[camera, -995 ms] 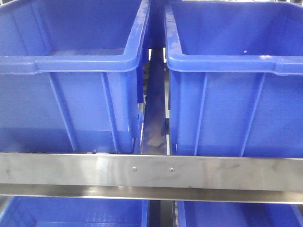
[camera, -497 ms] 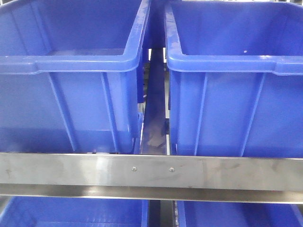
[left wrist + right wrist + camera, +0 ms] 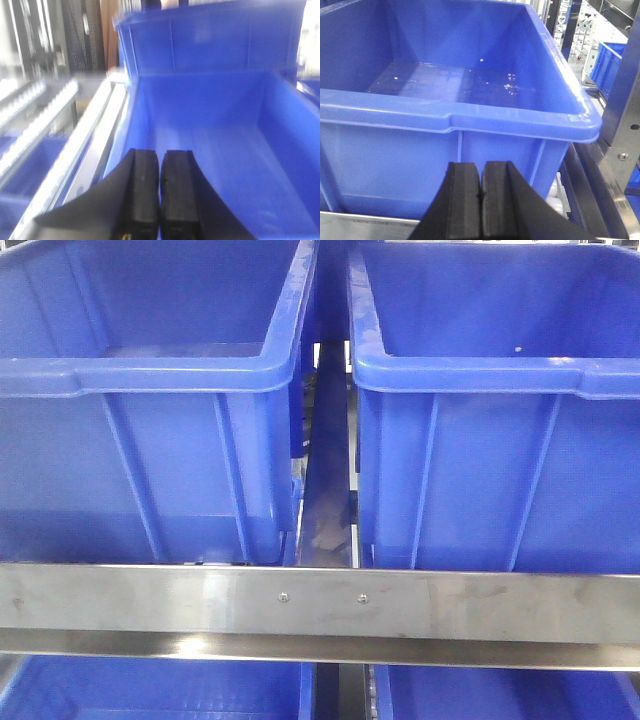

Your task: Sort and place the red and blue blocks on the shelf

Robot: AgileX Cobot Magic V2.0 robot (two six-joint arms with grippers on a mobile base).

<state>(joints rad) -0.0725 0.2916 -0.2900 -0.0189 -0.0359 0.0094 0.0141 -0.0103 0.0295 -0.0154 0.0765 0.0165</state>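
Steel shelf [image 3: 320, 605], blue tubs [image 3: 150, 410]

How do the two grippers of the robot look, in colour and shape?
Both look alike. The left gripper and the right gripper each have two flat, black, matte rectangular fingers that widen into black angled bases. No cables show. A small yellow mark sits low on the left one.

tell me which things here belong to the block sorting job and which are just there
Job: shelf rail, left pincer and right pincer, both shut and empty. No blocks in view.
Just there: blue tubs, roller racks.
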